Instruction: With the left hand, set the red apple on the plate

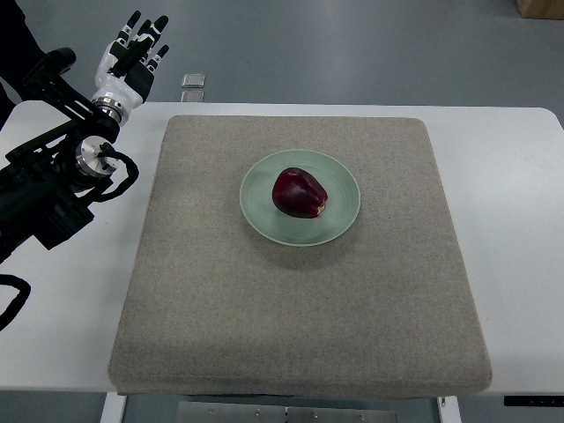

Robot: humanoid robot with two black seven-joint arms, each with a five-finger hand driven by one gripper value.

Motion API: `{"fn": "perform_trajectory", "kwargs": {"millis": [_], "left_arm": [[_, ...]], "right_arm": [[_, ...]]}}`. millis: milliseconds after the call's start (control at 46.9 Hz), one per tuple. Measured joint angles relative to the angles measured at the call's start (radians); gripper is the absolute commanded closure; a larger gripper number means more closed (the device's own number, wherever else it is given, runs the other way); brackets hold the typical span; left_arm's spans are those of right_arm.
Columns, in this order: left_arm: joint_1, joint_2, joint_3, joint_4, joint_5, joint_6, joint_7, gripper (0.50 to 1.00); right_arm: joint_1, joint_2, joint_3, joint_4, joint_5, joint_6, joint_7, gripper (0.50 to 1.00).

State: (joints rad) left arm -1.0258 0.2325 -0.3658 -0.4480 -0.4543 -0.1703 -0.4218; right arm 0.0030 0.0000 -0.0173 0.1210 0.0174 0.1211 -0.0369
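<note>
Red apple (299, 192) not in fingers (141, 40): left hand (130, 62) empty, fingers straight and loosely apart, raised past table's (520, 220) far-left corner, well apart from fruit. Apple sits on green plate (344, 189), near its middle, plate on grey mat (300, 300). Placing looks done; nothing left but parking arm. Right hand out of view. Left arm cut off at picture edge; small object (195, 81) on floor beyond table hard to identify

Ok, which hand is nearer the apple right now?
Left. The left hand is raised past the table's far left corner, fingers spread and holding nothing, well clear of the red apple sitting on the plate. The right hand is out of view.
</note>
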Motion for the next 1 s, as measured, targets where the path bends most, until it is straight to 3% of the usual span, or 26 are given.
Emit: {"fn": "perform_trajectory", "kwargs": {"millis": [1003], "left_arm": [[0.004,-0.002,0.000,0.000,0.002,-0.005,0.000,0.504]], "right_arm": [[0.008,0.000,0.000,0.025,-0.005,0.004,0.000,0.570]]}}
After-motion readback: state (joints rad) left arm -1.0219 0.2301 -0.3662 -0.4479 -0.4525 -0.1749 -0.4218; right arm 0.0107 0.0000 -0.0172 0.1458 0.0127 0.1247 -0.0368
